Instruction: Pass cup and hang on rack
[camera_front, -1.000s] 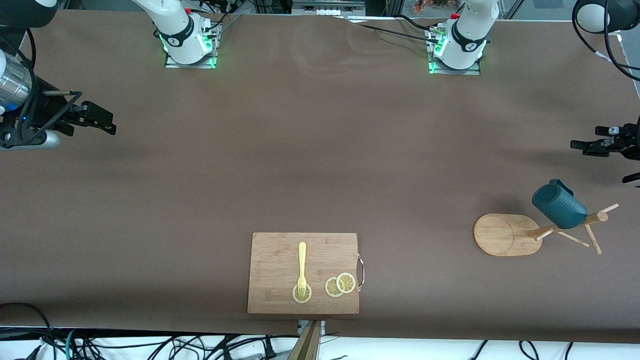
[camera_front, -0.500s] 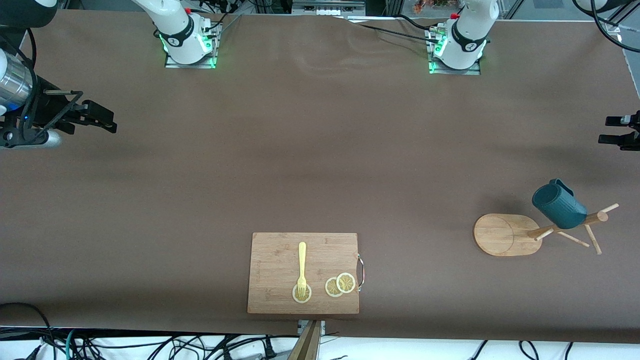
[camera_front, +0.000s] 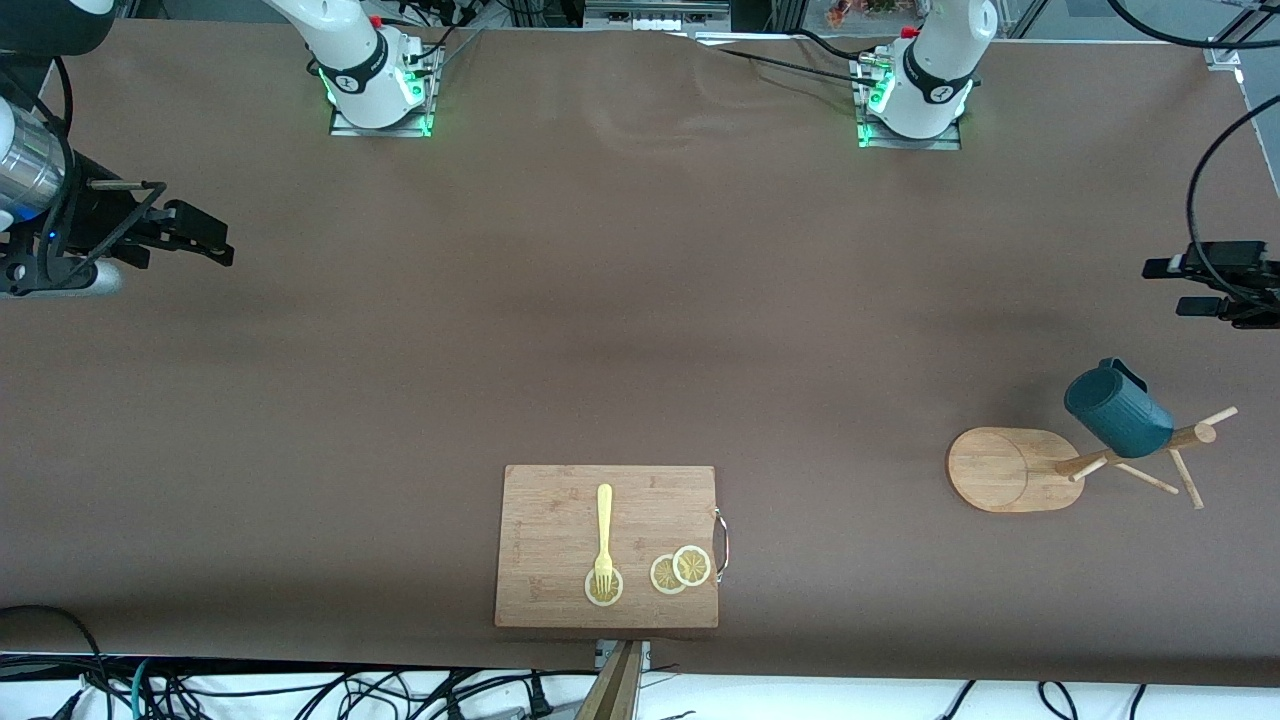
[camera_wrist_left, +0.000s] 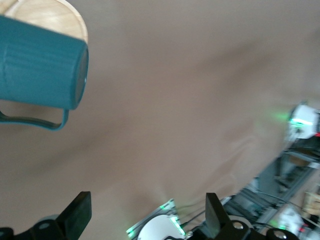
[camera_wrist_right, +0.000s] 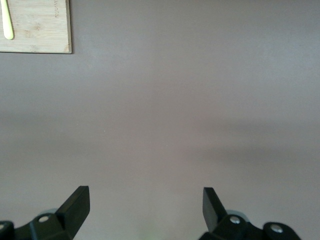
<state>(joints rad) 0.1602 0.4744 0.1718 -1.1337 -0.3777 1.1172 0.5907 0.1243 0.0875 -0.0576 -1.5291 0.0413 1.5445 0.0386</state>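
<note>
The dark teal ribbed cup (camera_front: 1118, 408) hangs tilted on a peg of the light wooden rack (camera_front: 1000, 468), which stands toward the left arm's end of the table. My left gripper (camera_front: 1172, 287) hovers open and empty over the table edge there, apart from the cup. The left wrist view shows the cup (camera_wrist_left: 40, 75) with its handle, a bit of the rack's base (camera_wrist_left: 50, 15), and the left gripper (camera_wrist_left: 147, 205) open over bare table. My right gripper (camera_front: 215, 243) waits open and empty at the right arm's end, seen as the right gripper (camera_wrist_right: 145, 200) over bare cloth.
A wooden cutting board (camera_front: 560, 520) lies near the front edge in the middle, with a yellow fork (camera_front: 603, 535) and lemon slices (camera_front: 681, 570) on it. Its corner (camera_wrist_right: 35, 25) shows in the right wrist view. Both arms reach in from the table's ends.
The left gripper drew out toward the table's end, then came partly back in with its wrist turned. The cup stays hanging on the rack. The right arm has not moved.
</note>
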